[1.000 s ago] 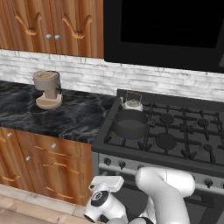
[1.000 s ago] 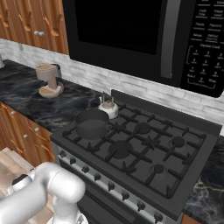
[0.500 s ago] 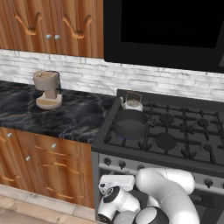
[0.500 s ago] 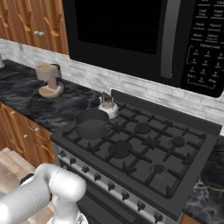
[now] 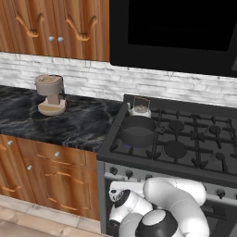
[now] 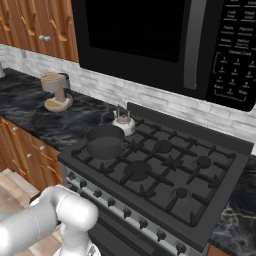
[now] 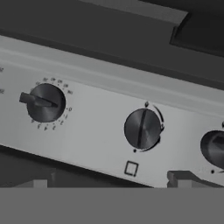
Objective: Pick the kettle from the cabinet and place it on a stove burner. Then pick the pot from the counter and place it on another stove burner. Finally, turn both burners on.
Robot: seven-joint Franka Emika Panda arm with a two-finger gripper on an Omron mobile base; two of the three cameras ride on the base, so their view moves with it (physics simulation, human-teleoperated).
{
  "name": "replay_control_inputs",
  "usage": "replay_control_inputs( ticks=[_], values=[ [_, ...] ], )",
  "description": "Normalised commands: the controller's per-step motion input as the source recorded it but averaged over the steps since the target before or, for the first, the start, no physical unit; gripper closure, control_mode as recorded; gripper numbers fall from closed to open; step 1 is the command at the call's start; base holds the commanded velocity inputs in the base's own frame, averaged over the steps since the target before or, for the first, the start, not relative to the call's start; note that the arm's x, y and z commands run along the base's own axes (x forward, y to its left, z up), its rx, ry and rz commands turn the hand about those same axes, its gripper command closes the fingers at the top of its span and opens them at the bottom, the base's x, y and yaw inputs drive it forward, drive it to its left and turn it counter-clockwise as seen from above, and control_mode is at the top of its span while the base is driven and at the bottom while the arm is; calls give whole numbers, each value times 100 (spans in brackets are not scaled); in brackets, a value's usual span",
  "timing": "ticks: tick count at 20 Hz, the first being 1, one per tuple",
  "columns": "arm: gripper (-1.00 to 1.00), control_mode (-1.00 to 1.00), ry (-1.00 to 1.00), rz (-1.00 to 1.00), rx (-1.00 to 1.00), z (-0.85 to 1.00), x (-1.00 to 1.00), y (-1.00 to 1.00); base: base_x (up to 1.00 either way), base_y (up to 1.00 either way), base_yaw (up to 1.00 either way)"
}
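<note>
— What's closest to the arm right now?

— The tool [image 7: 109, 183], low in front of the black range's silver control panel [image 7: 100, 144]. Its two dark fingertips [image 7: 37, 183] stand wide apart with nothing between them. Facing it are round dark knobs: the left knob [image 7: 43, 103] has its bar lying sideways, the middle knob [image 7: 142, 129] has its bar nearly upright.

— And up on the stove?

— The round dark grey matte pot [image 5: 138, 131] sits on the front-left stove burner. Just behind it, on the rear-left one, stands the small silvery-white kettle [image 5: 139, 109] with its tall arched handle. The other black burner caps [image 6: 137, 170] under the cast-iron grates are bare.

— Anything further off?

— To the left, on the glossy black marble surface [image 5: 69, 122], a beige coffee machine [image 5: 50, 94] stands well apart from the range. Above it hang the reddish-brown wooden wall cabinets [image 5: 51, 25], doors shut.
</note>
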Motion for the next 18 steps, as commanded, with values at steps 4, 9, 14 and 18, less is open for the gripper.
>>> replay_control_inputs(
  ticks=[4,9,14,18],
  values=[
    [-100,-100,0,0,3,-6,21,0,0,0,0],
    [-100,-100,0,0,0,-30,18,1,0,0,0],
    [-100,-100,0,0,0,-32,19,10,0,0,0],
    [-100,-100,0,0,0,-28,18,14,0,0,0]
  ],
)
